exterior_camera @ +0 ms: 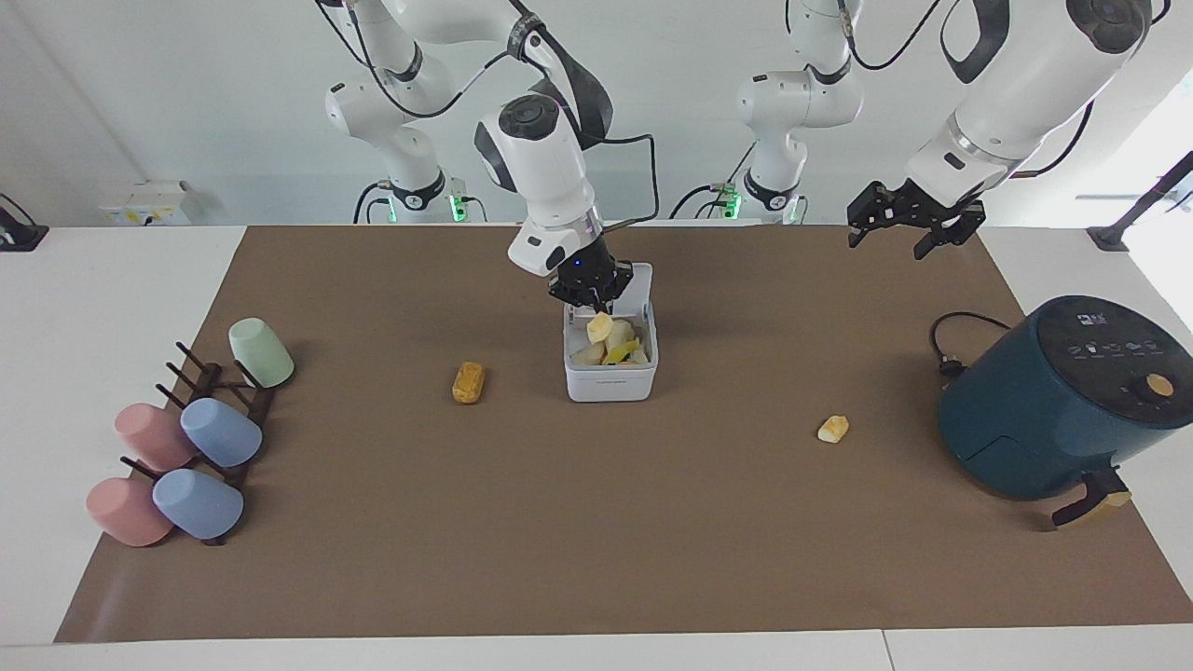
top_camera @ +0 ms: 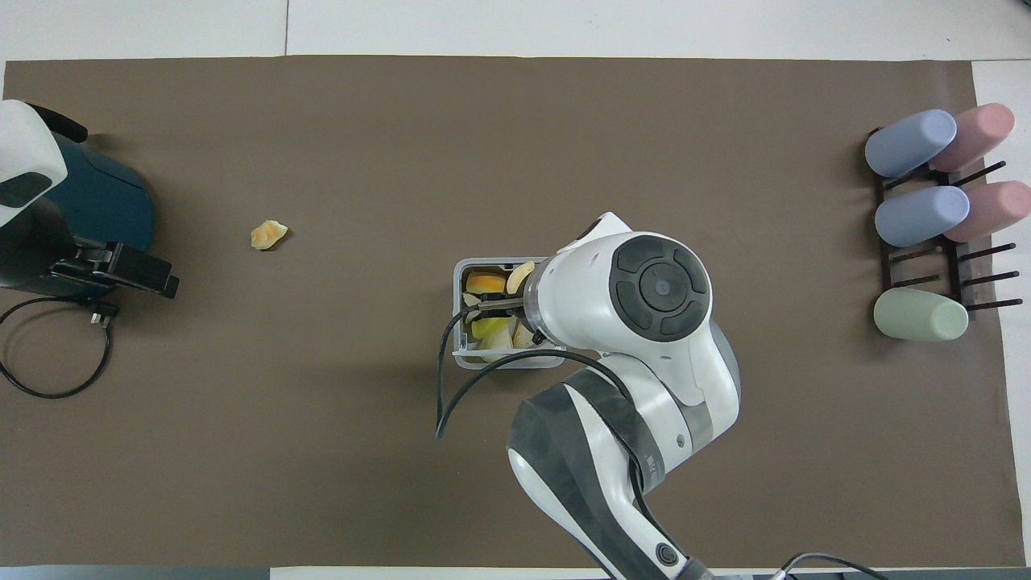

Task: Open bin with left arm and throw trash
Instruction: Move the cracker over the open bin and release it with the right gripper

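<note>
The white bin (exterior_camera: 610,380) stands mid-table with its lid (exterior_camera: 637,280) flipped up on the robots' side and several food scraps inside. Just over its opening hangs my right gripper (exterior_camera: 593,306), shut on a pale yellow wedge of trash (exterior_camera: 599,326) (top_camera: 520,276) held slightly above the scraps. An orange-brown lump (exterior_camera: 469,382) lies on the mat beside the bin toward the right arm's end; the right arm hides it in the overhead view. A small yellow-white chunk (exterior_camera: 833,429) (top_camera: 268,234) lies toward the left arm's end. My left gripper (exterior_camera: 890,240) hangs open and empty, high over that end.
A dark teal air fryer (exterior_camera: 1053,401) with a looped black cable (top_camera: 48,354) stands at the left arm's end. A dark rack (exterior_camera: 219,401) with several pastel cups lies at the right arm's end. The brown mat (exterior_camera: 596,540) covers the table.
</note>
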{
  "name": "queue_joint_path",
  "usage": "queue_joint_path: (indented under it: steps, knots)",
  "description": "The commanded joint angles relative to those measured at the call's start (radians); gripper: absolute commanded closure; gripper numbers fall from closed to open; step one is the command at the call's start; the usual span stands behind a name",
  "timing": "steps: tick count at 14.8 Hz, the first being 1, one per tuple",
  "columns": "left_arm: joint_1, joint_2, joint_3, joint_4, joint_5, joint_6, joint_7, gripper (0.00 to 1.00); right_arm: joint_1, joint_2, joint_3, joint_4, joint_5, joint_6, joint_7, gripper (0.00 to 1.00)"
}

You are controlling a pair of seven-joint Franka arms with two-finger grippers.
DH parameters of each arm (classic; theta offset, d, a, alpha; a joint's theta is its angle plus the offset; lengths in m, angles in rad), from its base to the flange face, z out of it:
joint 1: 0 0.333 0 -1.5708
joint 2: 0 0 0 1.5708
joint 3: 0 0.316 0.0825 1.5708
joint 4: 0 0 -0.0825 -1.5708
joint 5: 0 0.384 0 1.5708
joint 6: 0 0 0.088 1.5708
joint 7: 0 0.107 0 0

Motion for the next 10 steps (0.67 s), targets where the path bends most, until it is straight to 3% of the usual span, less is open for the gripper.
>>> queue_joint_path:
  steps: [1, 3, 4, 5, 6, 8, 10]
  knots:
    - [0.007, -0.019, -0.01, -0.015, 0.021, 0.006, 0.011, 0.0, 0.002, -0.003, 0.0, -0.028, 0.062, 0.039, -0.028, 1.0]
    - [0.004, -0.024, -0.01, -0.044, 0.021, 0.062, 0.008, 0.0, 0.005, -0.003, 0.0, -0.029, 0.067, 0.045, -0.029, 1.0]
    - [0.001, -0.018, -0.011, -0.062, 0.021, 0.102, 0.003, 0.0, 0.007, -0.003, 0.0, -0.029, 0.067, 0.047, -0.029, 0.9]
    - [-0.001, -0.012, -0.011, -0.091, 0.02, 0.153, 0.003, 0.0, 0.007, -0.003, -0.001, -0.029, 0.064, 0.048, -0.029, 0.29]
    - [0.001, -0.009, -0.011, -0.138, 0.021, 0.224, 0.003, 0.0, 0.007, -0.003, -0.001, -0.025, 0.064, 0.05, -0.026, 0.08]
    - [-0.001, 0.008, -0.011, -0.215, 0.021, 0.352, 0.008, 0.0, 0.007, -0.001, -0.003, -0.02, 0.064, 0.047, -0.022, 0.03]
    - [-0.004, 0.083, -0.011, -0.232, 0.023, 0.446, 0.023, 0.0, 0.0, -0.006, -0.003, -0.019, 0.064, 0.042, -0.017, 0.0]
